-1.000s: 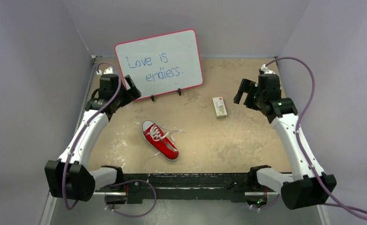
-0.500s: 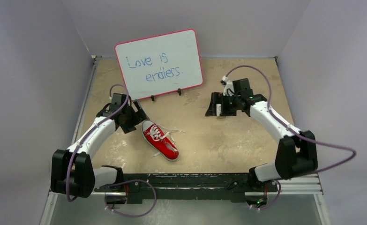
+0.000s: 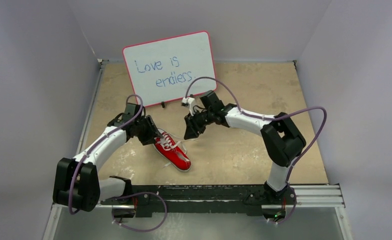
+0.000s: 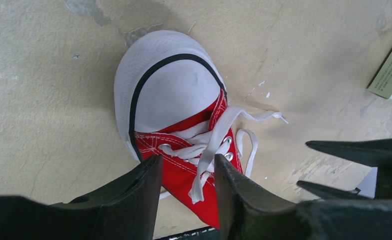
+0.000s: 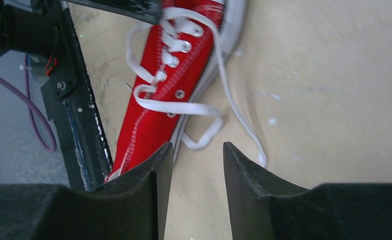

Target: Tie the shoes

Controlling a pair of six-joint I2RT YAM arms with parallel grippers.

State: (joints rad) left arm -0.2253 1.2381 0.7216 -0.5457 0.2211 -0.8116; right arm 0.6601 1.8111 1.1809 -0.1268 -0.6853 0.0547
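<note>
A small red sneaker (image 3: 174,150) with a white toe cap lies left of the table's middle, its toe toward the back left. Its white laces (image 4: 210,145) are untied. My left gripper (image 3: 152,133) hovers over the toe end. In the left wrist view this gripper (image 4: 186,167) is partly open, and a loose lace end lies in the gap, touching neither finger. My right gripper (image 3: 189,131) hangs just right of the shoe. In the right wrist view it (image 5: 196,150) is partly open over bare table, with a lace loop (image 5: 204,139) just ahead of its tips.
A pink-framed whiteboard (image 3: 169,67) with writing stands at the back centre. A corner of a small box (image 4: 390,74) shows at the right edge of the left wrist view. The black rail (image 3: 209,192) runs along the near edge. Grey walls close in both sides.
Both arms have swung in from the back corners to the shoe, the right one crossing over the small box. Both pairs of jaws have narrowed from wide open.
</note>
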